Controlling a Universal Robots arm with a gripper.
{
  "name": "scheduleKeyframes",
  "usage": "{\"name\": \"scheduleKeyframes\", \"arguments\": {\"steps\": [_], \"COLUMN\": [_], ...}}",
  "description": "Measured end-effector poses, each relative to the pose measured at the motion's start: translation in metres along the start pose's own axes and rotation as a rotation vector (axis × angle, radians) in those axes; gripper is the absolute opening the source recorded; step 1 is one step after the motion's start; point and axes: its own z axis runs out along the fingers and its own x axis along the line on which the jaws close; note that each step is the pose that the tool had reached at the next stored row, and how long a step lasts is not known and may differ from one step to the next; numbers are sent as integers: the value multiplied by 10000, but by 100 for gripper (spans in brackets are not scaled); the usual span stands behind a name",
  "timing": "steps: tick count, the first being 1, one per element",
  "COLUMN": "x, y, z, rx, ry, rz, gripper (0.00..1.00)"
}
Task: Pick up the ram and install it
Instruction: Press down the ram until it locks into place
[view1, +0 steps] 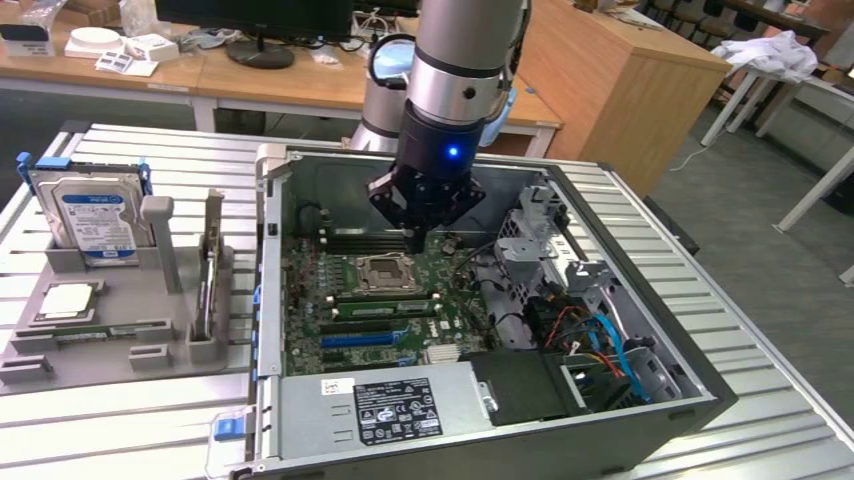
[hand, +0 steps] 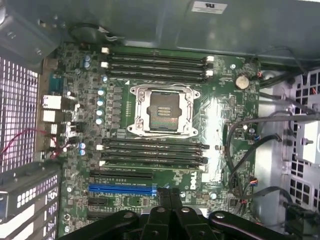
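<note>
Ram (view1: 94, 328): one long green stick, lying flat in a slot of the one grey holder (view1: 167, 350) on the slatted metal worktop (view1: 120, 425), at the exterior view's left of the open computer case (view1: 667, 400). Taken to be the ram with some doubt, since one green strip (view1: 380, 307) also shows among the memory slots inside the case; cannot tell whether that is a seated stick or bare board.

Pincer (view1: 416, 245) (hand: 170, 200): one, closed right up, fingers pressed together, nothing between them. Hangs inside the case over the motherboard (hand: 220, 125), clear of it and well apart from the holder. Nearest to the slots beside the processor socket (hand: 162, 107).

In the holder, counted: one hard drive (view1: 87, 215) standing upright with a blue-and-white label, one square silver processor chip (view1: 67, 300) lying flat just beside the green stick, and one thin board (view1: 210, 265) standing on its edge.

In the case, counted: one motherboard, one socket with its metal frame in the middle, two banks of long dark memory slots, one on either side of the socket. Also one blue expansion slot (hand: 122, 189), one round coin cell (hand: 242, 81), and one power supply (view1: 400, 410) with a black label nearest the camera in the exterior view. Blue and black cables bunched at the exterior view's right end of the case; number not countable.
</note>
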Motion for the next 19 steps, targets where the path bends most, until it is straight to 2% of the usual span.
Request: {"name": "scheduleKeyframes", "arguments": {"steps": [2,7,8,10,11,13,14,15,19], "x": [-1,0,-2,-2,-3,-4,-7,-8,-10], "y": [0,0,0,0,1,0,0,-1,0], "z": [0,0,0,0,1,0,0,0,-1], "rx": [-6,-8,-8,-18,-26,-35,-40,-38,-42], "ry": [27,34,49,115,178,369,437,454,453], "rz": [153,161,162,169,175,188,192,197,207], "gripper": [11,11,11,11,11,11,11,11,11]}}
